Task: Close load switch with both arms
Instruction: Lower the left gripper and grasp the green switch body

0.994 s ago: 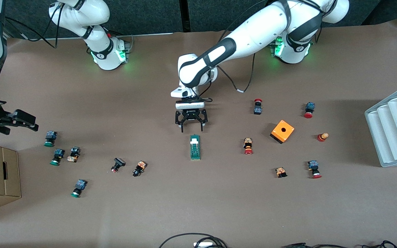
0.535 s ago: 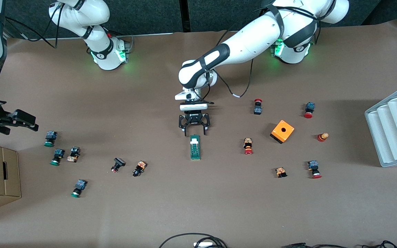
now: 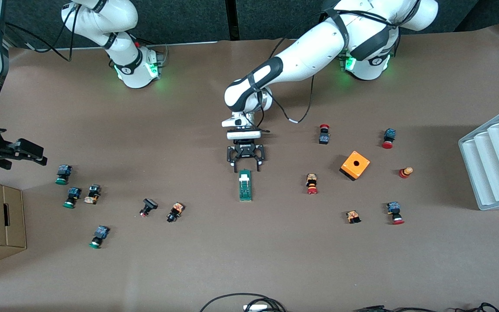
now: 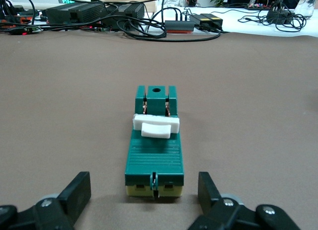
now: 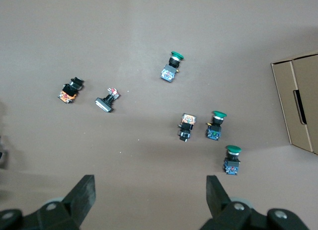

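Left gripper (image 3: 246, 168) is hovering mid-bench with fingers (image 4: 77, 193) spread wide, straddling the load switch (image 3: 244, 185) end without touching. Right gripper (image 3: 20, 154) is waiting at the right arm's bench edge, fingers (image 5: 83, 193) wide open, holding nothing.

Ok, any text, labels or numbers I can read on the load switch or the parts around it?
None readable.
Left gripper: a small white mark on its body, too small to read.
Load switch: no printing visible.
Orange box: plain, only a hole.

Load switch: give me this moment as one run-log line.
left gripper: open, over load switch end nearest the bases, no contact | right gripper: open, waiting over green push buttons | switch lever: not closed
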